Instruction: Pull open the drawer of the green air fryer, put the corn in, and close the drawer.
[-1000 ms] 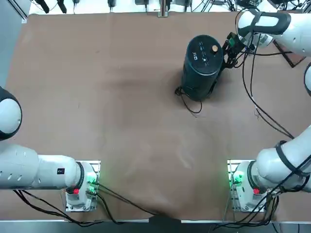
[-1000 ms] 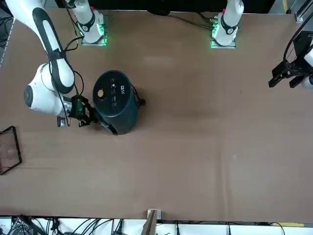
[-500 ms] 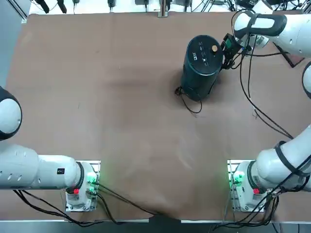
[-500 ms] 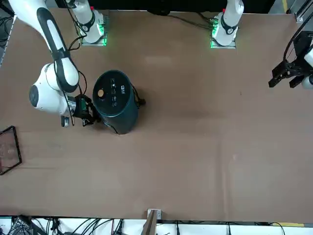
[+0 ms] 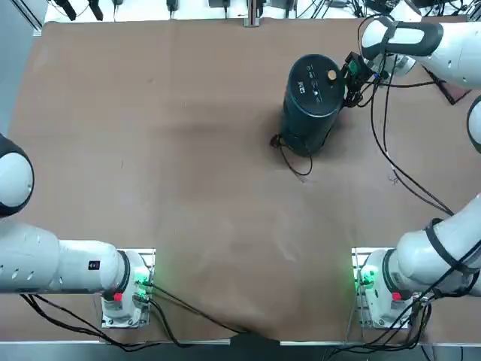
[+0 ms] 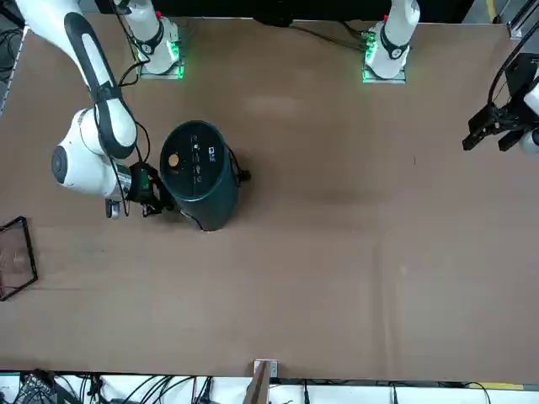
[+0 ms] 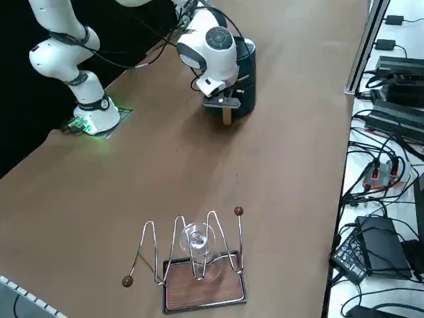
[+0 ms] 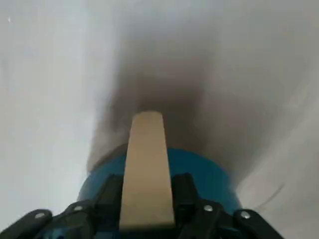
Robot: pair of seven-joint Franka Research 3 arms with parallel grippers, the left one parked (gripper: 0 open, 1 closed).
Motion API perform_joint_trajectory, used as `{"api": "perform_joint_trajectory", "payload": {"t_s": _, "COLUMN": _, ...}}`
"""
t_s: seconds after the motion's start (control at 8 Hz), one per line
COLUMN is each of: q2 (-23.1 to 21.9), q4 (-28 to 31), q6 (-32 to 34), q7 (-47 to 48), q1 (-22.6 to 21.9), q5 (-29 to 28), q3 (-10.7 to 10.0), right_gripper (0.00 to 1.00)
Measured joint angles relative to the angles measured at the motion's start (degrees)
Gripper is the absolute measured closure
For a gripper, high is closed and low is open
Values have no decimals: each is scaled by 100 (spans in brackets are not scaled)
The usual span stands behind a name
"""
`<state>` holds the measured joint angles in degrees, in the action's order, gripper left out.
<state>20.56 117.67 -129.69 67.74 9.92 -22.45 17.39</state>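
Brown tabletop (image 7: pixel 152 172), 1 white side surface (image 7: pixel 404 298) strewn with black cables (image 7: pixel 368 192), metal rail (image 7: pixel 366 50) between, black backdrop (image 7: pixel 33 93)

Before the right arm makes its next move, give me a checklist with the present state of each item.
1. Green air fryer standing upright on the table: ok.
2. Right tool at the fryer's side, level with its body rather than over its top: ok.
3. Fryer's cord away from the tool: ok.
4. Wire rack standing apart from the fryer: ok.
5. Drawer fully closed: cannot tell; the arm and tool hide that side.
6. Corn inside: cannot tell; no corn shows in any view.
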Motion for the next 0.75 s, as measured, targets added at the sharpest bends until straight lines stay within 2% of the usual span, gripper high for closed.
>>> {"api": "perform_joint_trajectory", "payload": {"t_s": 0.12, "q2": -8, "q4": -2, "q6": -20, "q7": 43, "q1": -67, "q5": 1, "q3": 1, "right_gripper": 37}}
{"api": "perform_joint_trajectory", "payload": {"t_s": 0.38, "q2": -22, "q4": -34, "q6": -62, "q7": 76, "q1": -113, "q5": -6, "q3": 7, "right_gripper": 4}}
{"api": "perform_joint_trajectory", "payload": {"t_s": 0.5, "q2": -56, "q4": -57, "q6": -25, "q7": 79, "q1": -120, "q5": -6, "q3": 8, "right_gripper": 0}}
{"api": "perform_joint_trajectory", "payload": {"t_s": 0.75, "q2": -207, "q4": -76, "q6": 208, "q7": 80, "q1": -113, "q5": -6, "q3": -3, "right_gripper": 0}}
